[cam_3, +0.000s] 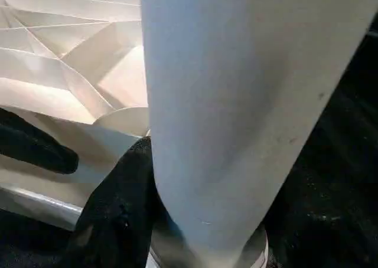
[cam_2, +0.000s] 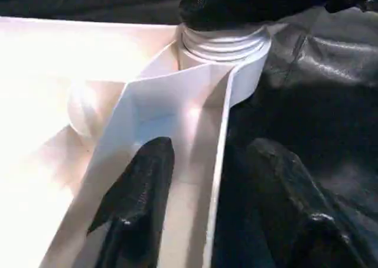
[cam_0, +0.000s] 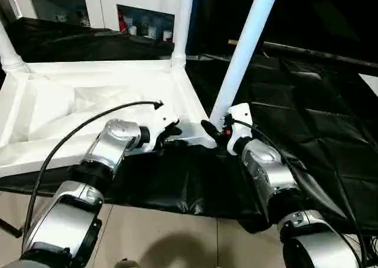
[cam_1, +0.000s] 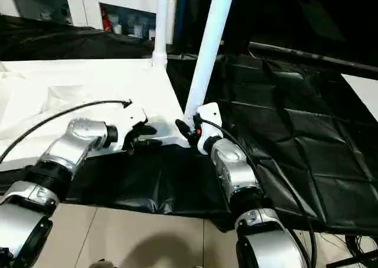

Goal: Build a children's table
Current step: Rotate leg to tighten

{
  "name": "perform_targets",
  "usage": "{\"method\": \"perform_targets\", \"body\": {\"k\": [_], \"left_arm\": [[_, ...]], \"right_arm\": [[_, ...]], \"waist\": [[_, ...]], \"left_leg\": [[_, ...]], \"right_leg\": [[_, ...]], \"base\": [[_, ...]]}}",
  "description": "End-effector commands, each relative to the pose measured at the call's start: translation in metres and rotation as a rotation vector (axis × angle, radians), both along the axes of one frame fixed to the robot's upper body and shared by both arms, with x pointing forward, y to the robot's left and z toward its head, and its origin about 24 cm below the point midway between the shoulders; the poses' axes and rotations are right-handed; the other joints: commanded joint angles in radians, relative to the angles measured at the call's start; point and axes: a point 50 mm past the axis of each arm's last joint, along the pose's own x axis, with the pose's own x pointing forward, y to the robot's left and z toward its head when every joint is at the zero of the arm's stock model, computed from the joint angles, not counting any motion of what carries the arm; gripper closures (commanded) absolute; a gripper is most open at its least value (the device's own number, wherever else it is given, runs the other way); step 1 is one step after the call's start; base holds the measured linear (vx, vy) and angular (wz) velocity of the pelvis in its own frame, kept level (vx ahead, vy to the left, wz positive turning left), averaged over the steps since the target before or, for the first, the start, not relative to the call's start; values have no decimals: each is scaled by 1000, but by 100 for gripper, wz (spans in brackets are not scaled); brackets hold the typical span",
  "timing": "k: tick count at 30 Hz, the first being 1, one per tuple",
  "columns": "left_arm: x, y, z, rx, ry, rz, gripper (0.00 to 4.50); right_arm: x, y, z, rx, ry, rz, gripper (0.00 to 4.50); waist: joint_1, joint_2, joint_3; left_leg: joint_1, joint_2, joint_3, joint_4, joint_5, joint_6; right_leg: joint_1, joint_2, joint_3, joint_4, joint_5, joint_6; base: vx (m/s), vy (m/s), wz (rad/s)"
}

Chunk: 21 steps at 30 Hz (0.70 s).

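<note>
The white tabletop lies upside down on the black-draped work table, ribs up. White legs stand in its far right corner and far left corner. A third leg leans up from the near right corner socket. My right gripper is shut on this leg's base, and one black finger presses its side. My left gripper is open at the near rim just left of that corner. Its fingers straddle the tabletop's side wall, one inside and one outside.
The black drape covers the work table to the right, and its near edge hangs over the tiled floor. White cabinets with glass doors stand behind. A black cable arcs over my left forearm.
</note>
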Motion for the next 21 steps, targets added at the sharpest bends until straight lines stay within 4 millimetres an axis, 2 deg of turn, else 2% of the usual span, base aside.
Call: {"method": "perform_targets", "body": {"k": [1,3,4,7,8,10,11,13,15,21], "left_arm": [[4,-6,9,-2,-29,-21,177],[4,-6,4,9,-15,-27,158],[4,-5,3,9,-14,-27,158],[5,-5,3,-19,-11,-16,156],[5,-5,2,-22,-4,-17,188],[4,-4,1,-13,6,-23,188],[4,-3,0,-15,17,-23,211],[4,-3,-1,-16,25,-26,226],[4,-1,-1,-16,33,-30,234],[5,0,-1,-15,47,-39,286]], "right_arm": [[-7,-12,-17,-51,68,-11,245],[-7,-12,-17,-51,67,-5,245],[-7,-11,-17,-51,67,-4,245],[-7,-12,-16,-50,67,2,246],[-7,-12,-16,-50,66,3,246],[-8,-13,-16,-51,67,4,246],[-8,-13,-16,-51,67,5,246],[-8,-13,-17,-51,67,6,246],[-8,-14,-17,-49,68,7,246],[-9,-12,-17,-48,71,19,246]], "waist": [[-5,28,-69],[-5,28,-69],[-5,31,-69],[-5,29,-69],[-5,32,-69],[-5,30,-69],[-4,36,-69],[-4,33,-69],[-4,36,-69],[-4,36,-70]], "left_leg": [[-3,1,16,-60,-122,-1],[-4,0,16,-59,-120,1],[-3,2,15,-60,-118,-1],[-4,0,16,-59,-108,4],[-1,2,15,-60,-113,2],[-2,2,16,-59,-115,3],[-1,2,15,-59,-118,2],[-1,1,16,-59,-121,2],[-2,1,15,-60,-120,1],[-1,2,15,-60,-120,2]], "right_leg": [[61,-68,52,-66,-40,-195],[61,-68,52,-67,-47,-191],[62,-69,52,-66,-41,-192],[62,-67,52,-65,-17,-198],[61,-68,52,-65,-14,-202],[62,-69,52,-65,-15,-204],[62,-69,52,-64,-13,-206],[63,-69,52,-65,-16,-207],[63,-69,52,-65,-15,-208],[63,-70,52,-64,-1,-216]], "base": [[0,0,0],[0,0,0],[0,0,0],[0,0,0],[0,0,0],[0,0,0],[0,0,0],[0,0,0],[0,0,0],[0,0,0]]}}
